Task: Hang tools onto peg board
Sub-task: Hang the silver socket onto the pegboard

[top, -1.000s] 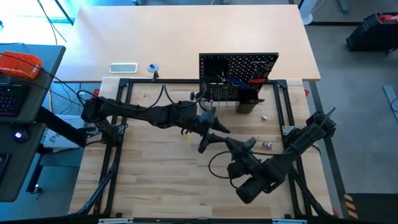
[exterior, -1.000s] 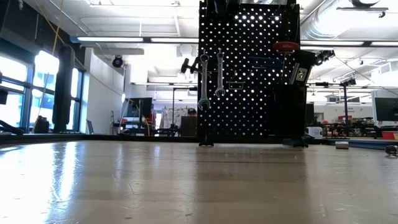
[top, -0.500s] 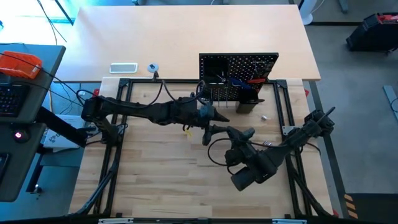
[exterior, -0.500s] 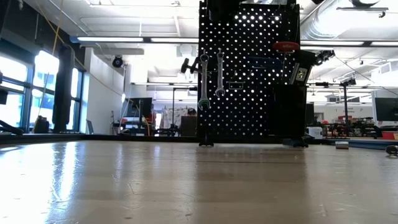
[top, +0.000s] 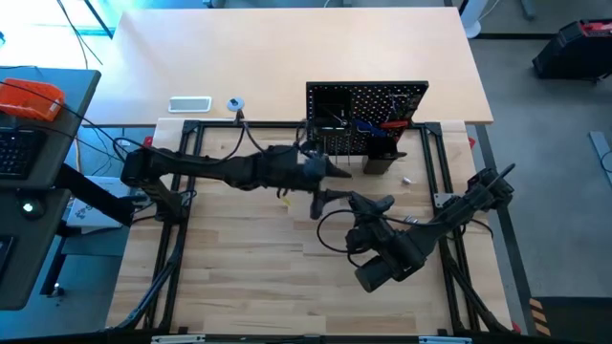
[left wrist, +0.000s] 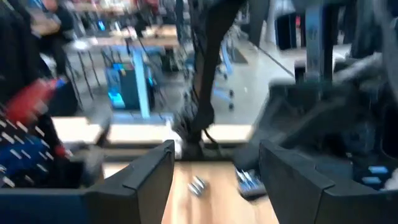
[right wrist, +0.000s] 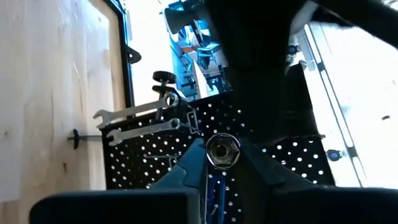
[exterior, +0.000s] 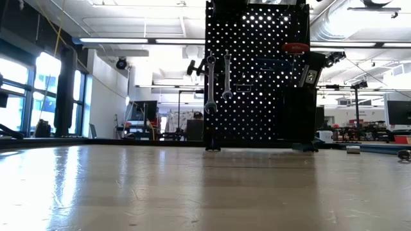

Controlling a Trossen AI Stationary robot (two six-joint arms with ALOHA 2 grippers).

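The peg board (top: 366,117) stands upright at the tabletop's far edge, two wrenches (exterior: 218,78) hanging on it. Left gripper (left wrist: 214,163), fingers apart and empty, is just beside it. Right gripper (right wrist: 221,163) clamps a silver socket (right wrist: 221,151).

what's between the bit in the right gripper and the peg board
The left arm. It reaches across just in front of the peg board, with the open left gripper high above the table, directly ahead of the right gripper, which is shut on the small metal bit.
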